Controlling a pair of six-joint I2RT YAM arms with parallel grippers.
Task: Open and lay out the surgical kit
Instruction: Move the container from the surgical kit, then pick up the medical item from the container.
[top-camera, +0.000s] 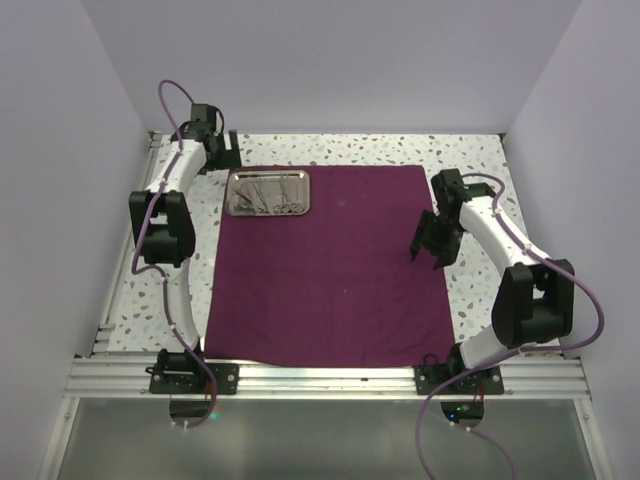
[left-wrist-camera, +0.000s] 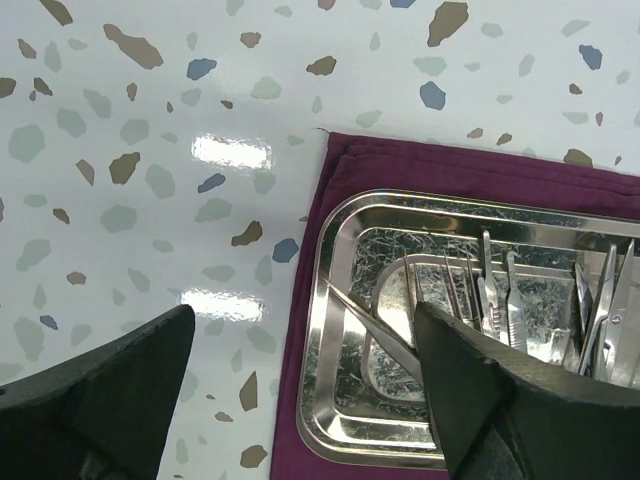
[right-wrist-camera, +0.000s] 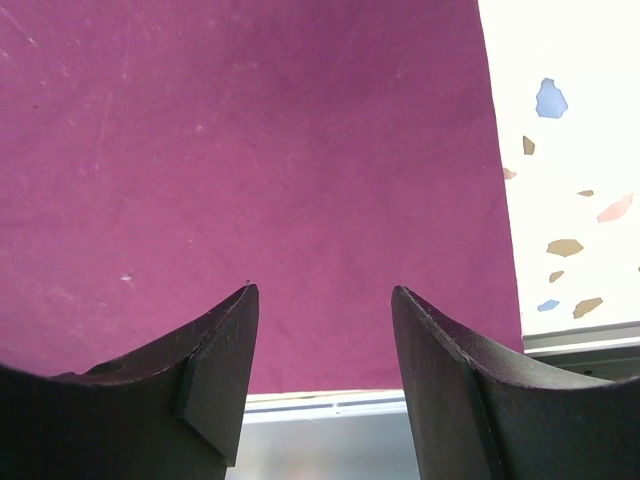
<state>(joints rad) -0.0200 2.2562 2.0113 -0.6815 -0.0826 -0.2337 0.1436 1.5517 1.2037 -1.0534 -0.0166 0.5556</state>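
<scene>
Right hand (right-wrist-camera: 322, 295) over smooth magenta cloth (right-wrist-camera: 250, 130)

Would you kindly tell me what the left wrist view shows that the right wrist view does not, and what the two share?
Only the left wrist view shows the steel tray, sitting on a corner of the cloth with thin silver instruments lying inside it.

Only the right wrist view shows the metal frame rail beyond the cloth's edge.

Both show the magenta cloth lying flat and the speckled tabletop beside it. In each view the arm's own pincer is open and empty: the left pincer and the right pincer.
</scene>
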